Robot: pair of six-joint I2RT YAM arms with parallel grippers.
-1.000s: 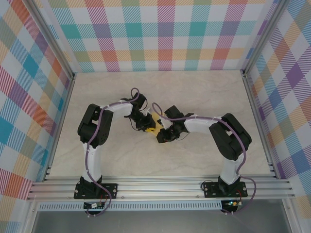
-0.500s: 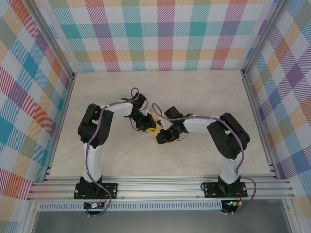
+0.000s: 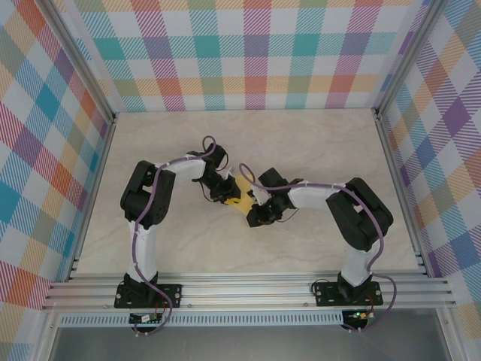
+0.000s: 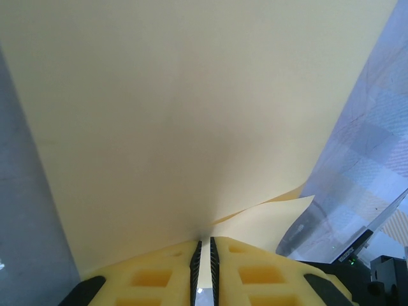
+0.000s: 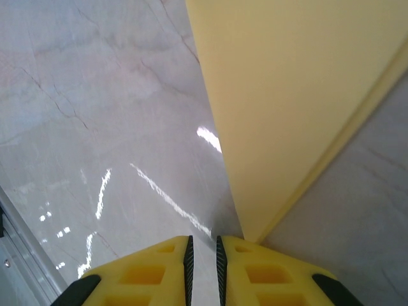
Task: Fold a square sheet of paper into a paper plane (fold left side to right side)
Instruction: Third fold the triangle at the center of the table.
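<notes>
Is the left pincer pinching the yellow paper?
No, the paper only runs into the narrow slit between the fingers of the left pincer.

On my left wrist feed, the left gripper (image 4: 204,271) has its yellow fingers (image 4: 146,280) pressed almost together on the near edge of the yellow sheet of paper (image 4: 191,115). The sheet rises broad and smooth above them. A second layer (image 4: 268,220) peels away lower right. Grey table (image 4: 19,210) lies left, blurred plaid wall (image 4: 376,146) right.

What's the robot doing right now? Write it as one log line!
left gripper: nearly shut on yellow paper | right gripper: nearly shut, at the paper's corner | table: below
</notes>
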